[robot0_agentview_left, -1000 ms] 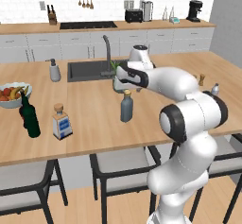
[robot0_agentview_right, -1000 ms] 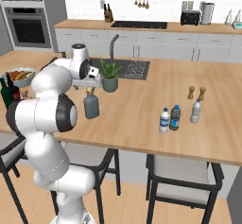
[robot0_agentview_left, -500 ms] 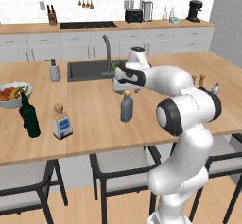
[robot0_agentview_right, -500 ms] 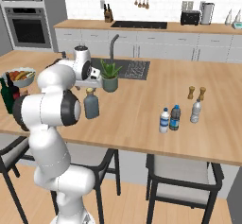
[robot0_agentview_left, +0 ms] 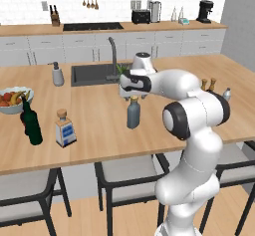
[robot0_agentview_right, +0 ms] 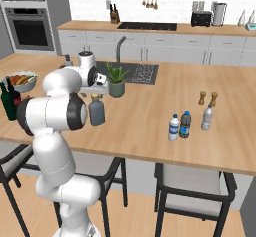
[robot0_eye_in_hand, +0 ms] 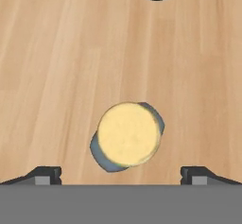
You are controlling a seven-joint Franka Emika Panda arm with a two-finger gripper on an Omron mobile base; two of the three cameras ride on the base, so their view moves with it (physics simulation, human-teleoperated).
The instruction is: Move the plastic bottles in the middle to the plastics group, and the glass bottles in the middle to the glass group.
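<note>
The grey-blue glass bottle [robot0_agentview_left: 133,114] with a tan cap [robot0_eye_in_hand: 128,134] stands upright mid-island. My gripper [robot0_agentview_left: 131,93] hangs straight above it, open. In the hand view the fingertips [robot0_eye_in_hand: 45,175] sit wide apart on either side of the cap, with nothing between them. The square clear bottle [robot0_agentview_left: 64,129] stands to the left, next to the dark green wine bottle [robot0_agentview_left: 31,123]. At the right of the island the small white plastic bottle [robot0_agentview_right: 173,127] stands beside the blue bottle [robot0_agentview_right: 185,124] and the pale clear bottle [robot0_agentview_right: 207,117].
A potted plant [robot0_agentview_right: 117,81] stands just behind the gripper by the sink [robot0_agentview_left: 92,74]. A fruit bowl [robot0_agentview_left: 12,100] and a grey soap dispenser [robot0_agentview_left: 58,74] are at the left. Two brown shakers [robot0_agentview_right: 208,98] stand behind the plastic bottles. Stools line the island's near edge.
The hand has edged a little to the left in the left base view, coming over the grey-blue bottle. The bottles have not moved and the gripper stays open.
</note>
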